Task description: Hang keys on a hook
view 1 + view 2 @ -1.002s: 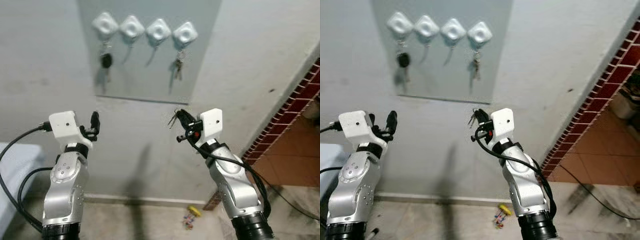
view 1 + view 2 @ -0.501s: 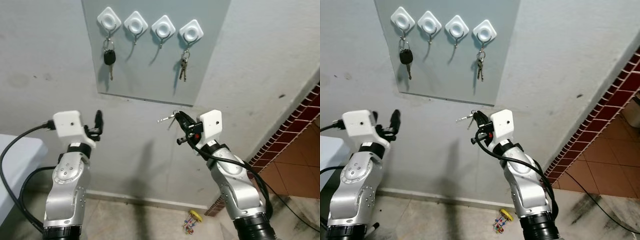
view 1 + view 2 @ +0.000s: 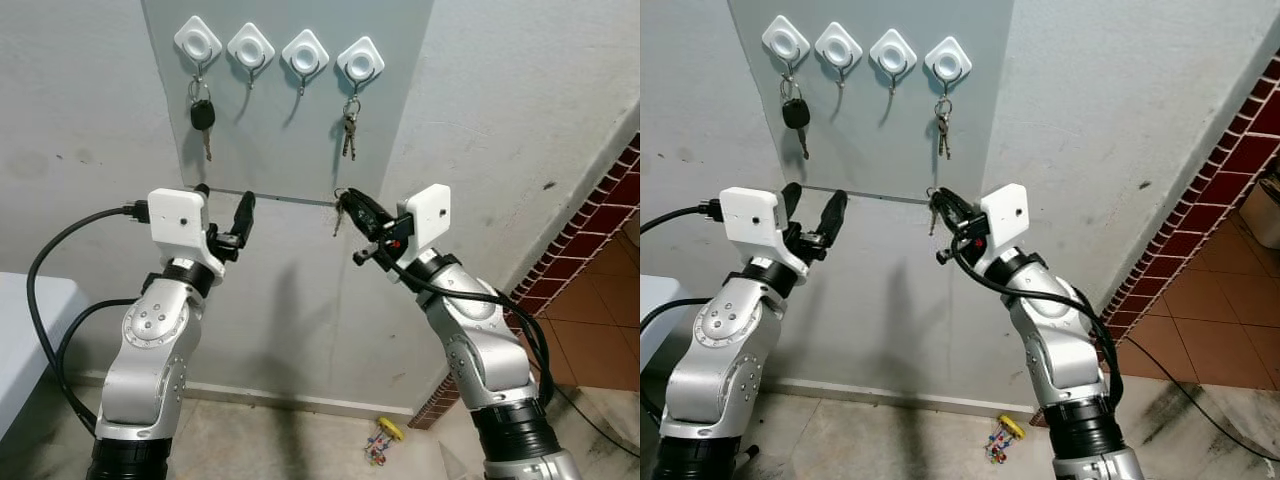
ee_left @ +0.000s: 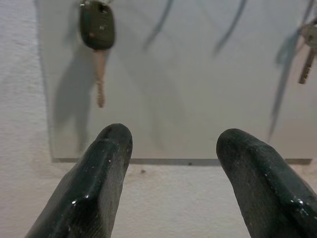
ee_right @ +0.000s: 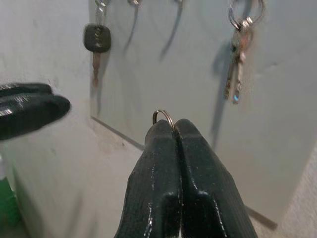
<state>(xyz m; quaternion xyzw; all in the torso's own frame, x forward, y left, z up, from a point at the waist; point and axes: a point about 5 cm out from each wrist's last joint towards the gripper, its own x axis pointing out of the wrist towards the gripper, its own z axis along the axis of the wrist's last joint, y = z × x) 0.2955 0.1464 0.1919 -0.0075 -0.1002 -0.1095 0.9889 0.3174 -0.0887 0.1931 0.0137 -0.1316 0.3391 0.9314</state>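
The right gripper [image 3: 350, 207] is raised toward the grey rectangular wall panel [image 3: 290, 130], its two black fingers pressed tight together on a small set of metal keys [image 3: 339, 214]; the thin metal ring [image 5: 163, 117] stands just clear of the fingertips in the right wrist view, and the keys hang beneath the gripper at the panel's lower edge. The left gripper [image 3: 243, 215] is lifted beside it, fingers spread well apart and holding nothing.

Step in hand, by my judgement: the approach to the hooks. The ring is below the hook row and touches no hook. The next move calls for raising the ring to a free hook and slipping it over the tip before letting go.

Count: four white diamond-shaped wall hooks [image 3: 251, 45] in one row. Two are occupied, the leftmost by a black-headed car key [image 3: 201, 116], the rightmost by a bunch of small silver keys [image 3: 349, 128]. The two middle hooks are free. One small coloured object [image 3: 381, 437] lies on the floor near the wall; I cannot identify it.
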